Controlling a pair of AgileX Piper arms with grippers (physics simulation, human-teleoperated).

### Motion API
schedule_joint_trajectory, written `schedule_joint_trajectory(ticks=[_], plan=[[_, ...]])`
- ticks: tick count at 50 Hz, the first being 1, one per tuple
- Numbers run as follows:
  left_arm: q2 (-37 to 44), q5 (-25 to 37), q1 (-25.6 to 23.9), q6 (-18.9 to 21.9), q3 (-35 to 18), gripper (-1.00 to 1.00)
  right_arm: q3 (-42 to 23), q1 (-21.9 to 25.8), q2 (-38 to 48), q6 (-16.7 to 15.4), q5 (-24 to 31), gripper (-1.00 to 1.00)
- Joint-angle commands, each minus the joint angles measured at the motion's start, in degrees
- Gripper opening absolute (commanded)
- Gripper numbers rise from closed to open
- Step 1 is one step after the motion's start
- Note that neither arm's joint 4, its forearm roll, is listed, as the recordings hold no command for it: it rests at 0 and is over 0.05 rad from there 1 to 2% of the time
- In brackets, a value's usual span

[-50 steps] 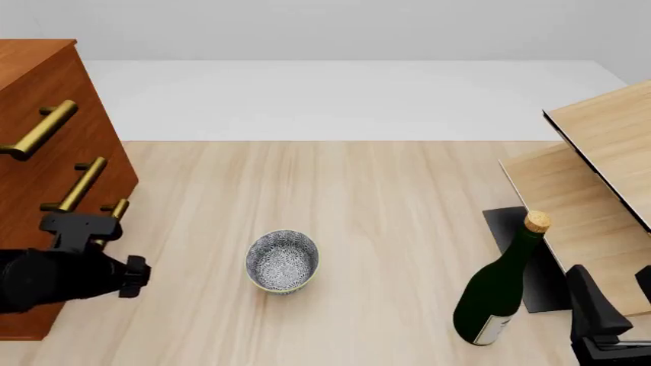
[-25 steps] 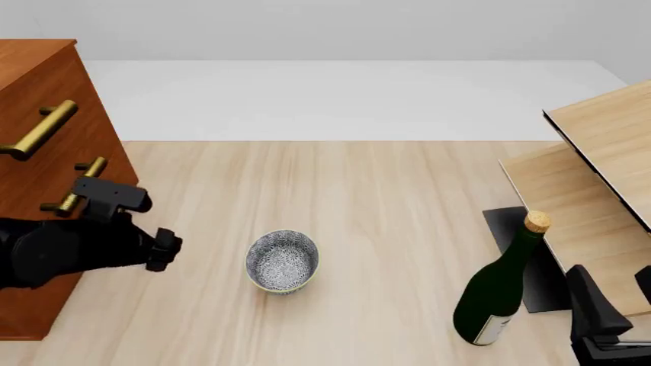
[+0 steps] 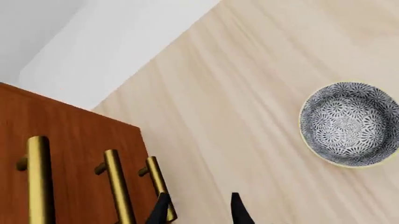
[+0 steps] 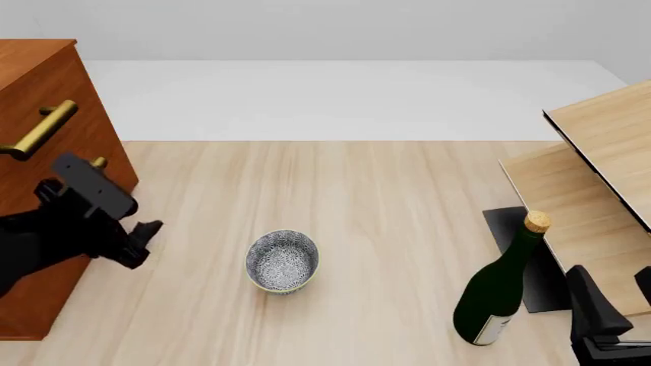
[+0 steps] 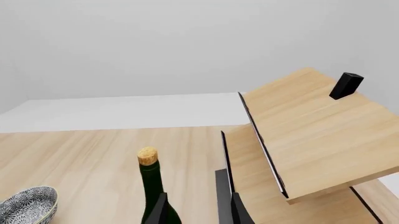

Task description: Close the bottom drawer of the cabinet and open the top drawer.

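Note:
The reddish-brown cabinet (image 4: 41, 84) stands at the table's left edge. The top drawer (image 4: 41, 130) shows its brass handle in the front view, and the arm covers most of the lower handles there. In the left wrist view the top drawer (image 3: 39, 182), the middle one and the bottom drawer (image 3: 156, 179) have their fronts in one flat plane. My left gripper (image 4: 142, 240) hangs open just in front of the cabinet face. In that wrist view the left gripper (image 3: 199, 212) has one fingertip beside the bottom handle and holds nothing. My right gripper (image 4: 615, 290) rests open at the near right.
A patterned bowl (image 4: 282, 261) sits near the table's middle. A dark green corked bottle (image 4: 498, 293) stands upright just left of the right gripper. A pale wooden rack (image 4: 600, 175) and a black mat (image 4: 514, 244) fill the right side.
The left arm rose from low beside the bottom handle, swung out to the right, then came back toward the cabinet face, higher and turned. The right arm stayed still.

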Motion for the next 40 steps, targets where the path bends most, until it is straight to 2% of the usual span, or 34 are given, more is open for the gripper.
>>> schedule_joint_trajectory(ticks=[1, 9, 14, 20, 32, 40], plan=[[-4.1, -2.8, 0.3, 11.6, 1.9, 1.00, 0.0, 0.0, 0.0, 0.1, 0.0, 1.00], [-6.7, -6.7, 1.3, 19.8, 4.6, 1.00, 0.0, 0.0, 0.1, 0.1, -0.1, 1.00], [-7.0, -6.7, 1.4, 21.0, 4.0, 1.00, 0.0, 0.0, 0.1, 0.1, 0.0, 1.00], [-9.1, -10.6, 2.6, 27.7, 5.7, 1.00, 0.0, 0.1, 0.1, 0.1, 0.0, 1.00], [-8.0, -8.9, 5.0, 28.8, 1.5, 1.00, 0.0, 0.1, 0.0, 0.2, 0.1, 1.00], [-7.6, -10.1, 6.9, 31.1, 0.5, 1.00, 0.0, 0.0, 0.0, 0.3, 0.1, 1.00]])
